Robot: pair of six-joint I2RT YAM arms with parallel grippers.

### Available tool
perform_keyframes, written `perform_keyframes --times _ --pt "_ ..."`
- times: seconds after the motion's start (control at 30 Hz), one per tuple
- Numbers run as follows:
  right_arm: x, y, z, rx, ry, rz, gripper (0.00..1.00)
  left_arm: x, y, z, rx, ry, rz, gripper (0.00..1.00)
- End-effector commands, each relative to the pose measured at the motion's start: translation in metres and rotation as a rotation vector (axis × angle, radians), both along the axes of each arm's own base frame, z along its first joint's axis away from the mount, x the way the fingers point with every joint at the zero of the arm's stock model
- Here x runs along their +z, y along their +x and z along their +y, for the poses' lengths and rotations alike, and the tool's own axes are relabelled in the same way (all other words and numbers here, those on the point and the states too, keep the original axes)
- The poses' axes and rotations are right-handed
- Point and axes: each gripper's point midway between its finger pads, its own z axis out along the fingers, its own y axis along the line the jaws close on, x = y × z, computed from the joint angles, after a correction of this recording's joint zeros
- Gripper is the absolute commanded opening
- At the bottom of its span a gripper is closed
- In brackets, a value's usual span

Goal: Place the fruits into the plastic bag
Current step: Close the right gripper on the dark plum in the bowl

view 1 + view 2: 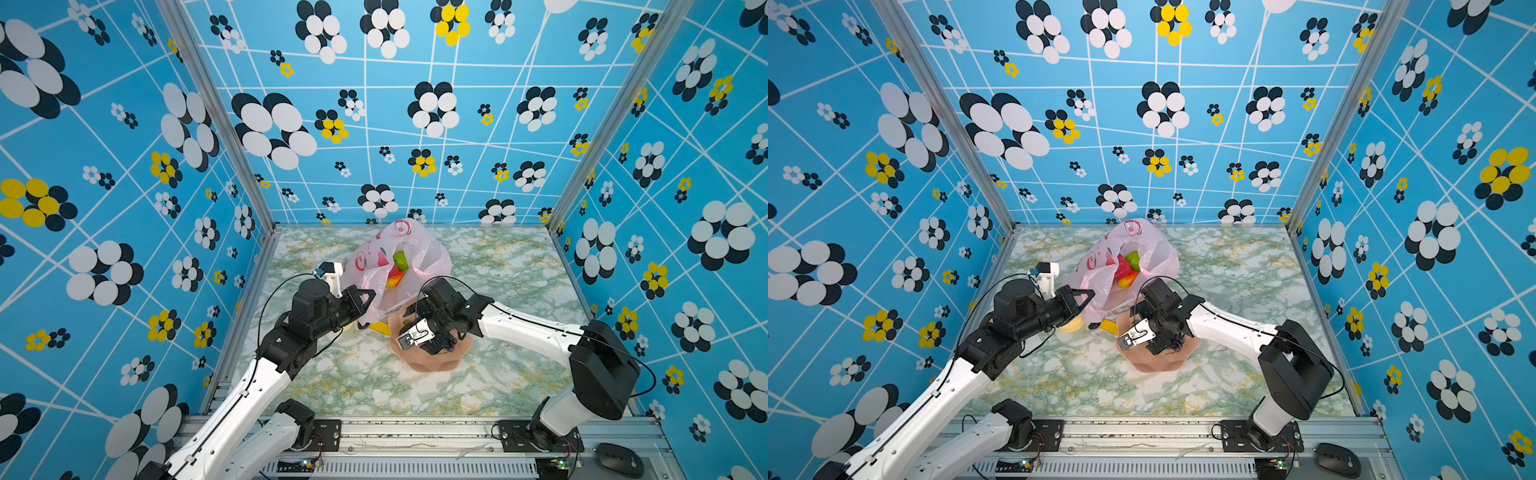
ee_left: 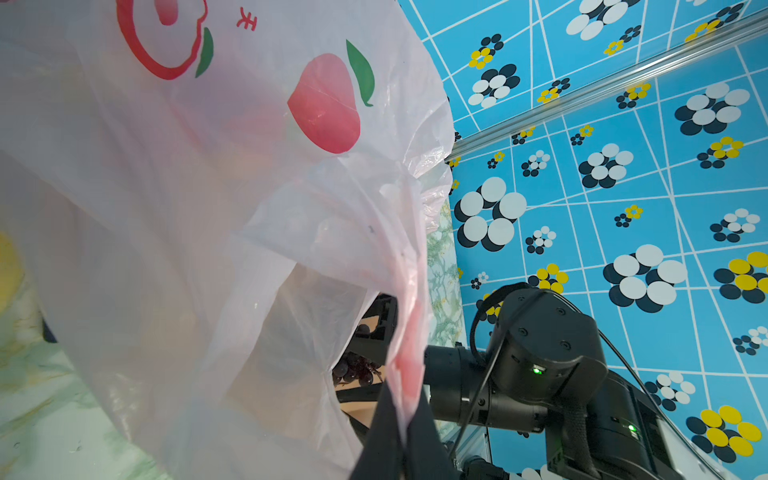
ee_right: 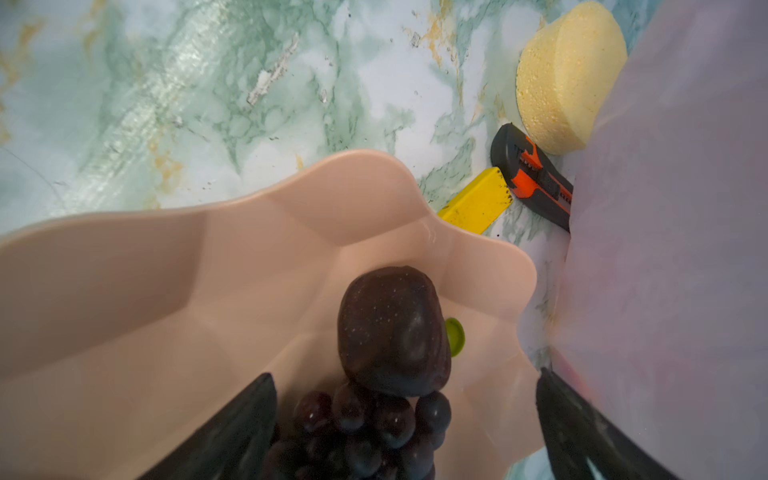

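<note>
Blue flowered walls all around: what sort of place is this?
Probably a robot test booth, not a home. Two white-and-black robot arms are bolted to an aluminium rail, blue flower-printed wall panels box in a green marble-patterned tabletop, and glossy toy fruits sit in a translucent pink plastic bag.

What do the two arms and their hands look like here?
The left arm and right arm have glossy white links joined by chunky black joint housings, with thin black cables looping alongside. Each wrist carries a small white camera bracket. The left hand and right hand are matte black, with tapered, wedge-shaped fingers.
</note>
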Motion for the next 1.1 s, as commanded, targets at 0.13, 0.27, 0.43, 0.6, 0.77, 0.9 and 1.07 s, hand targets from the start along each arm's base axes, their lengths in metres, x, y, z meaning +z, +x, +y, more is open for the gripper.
perform_keyframes --times 0.13,0.27,0.43,0.6,0.77,0.9,1.07 --pt "-0.015 0.012 0.01 0.022 -0.029 -0.035 0.98 -0.001 -0.001 0.006 -0.002 -0.027 0.003 0.0" --pt "-0.023 0.018 0.013 -0.008 -0.036 -0.026 0.94 -0.002 -0.002 0.009 0.005 -0.029 0.006 0.0" --pt "-0.031 0.026 0.016 -0.045 -0.04 -0.036 0.84 -0.004 -0.001 0.01 0.01 -0.034 0.016 0.0" --pt "-0.037 0.028 0.018 -0.048 -0.051 -0.04 0.77 -0.003 -0.001 0.01 0.011 -0.041 0.019 0.0" --pt "-0.039 0.028 0.016 -0.046 -0.068 -0.034 0.72 -0.003 -0.002 0.011 0.014 -0.044 0.024 0.0" --pt "-0.038 0.028 0.016 -0.056 -0.067 -0.027 0.55 -0.003 -0.002 0.011 0.016 -0.051 0.029 0.0" --pt "-0.025 0.028 0.018 -0.085 -0.035 -0.032 0.47 -0.002 -0.002 0.01 0.019 -0.06 0.032 0.0"
